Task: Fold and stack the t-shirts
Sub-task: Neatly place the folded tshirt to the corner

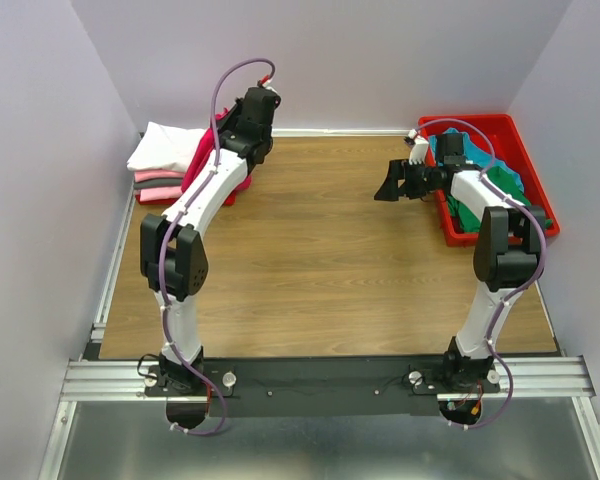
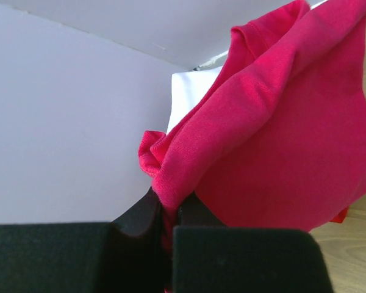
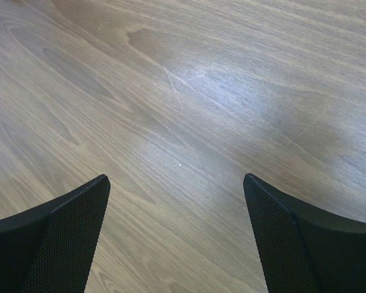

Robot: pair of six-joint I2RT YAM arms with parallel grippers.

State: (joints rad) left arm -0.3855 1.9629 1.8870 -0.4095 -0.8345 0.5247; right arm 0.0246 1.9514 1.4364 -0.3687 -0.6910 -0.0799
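Pale lilac walls [image 1: 380, 60] close three sides of a wood-grain table [image 1: 310, 260]. At the upper left of the top view, the left gripper [image 2: 169, 213] is closed tight on an edge of the crimson-pink shirt [image 2: 280, 140], next to a pile of folded shirts [image 1: 165, 150]. In the wrist view its cloth runs from the pinch toward the upper right. The right gripper [image 3: 175, 183] stands wide apart and holds nothing, near the red tray [image 1: 515, 130] of teal and green shirts [image 1: 458, 152].

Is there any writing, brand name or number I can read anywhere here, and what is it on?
None can be read. The crimson-pink cloth t-shirt pinched in the left gripper shows no label, and the red plastic tray and wooden table carry no legible marks.
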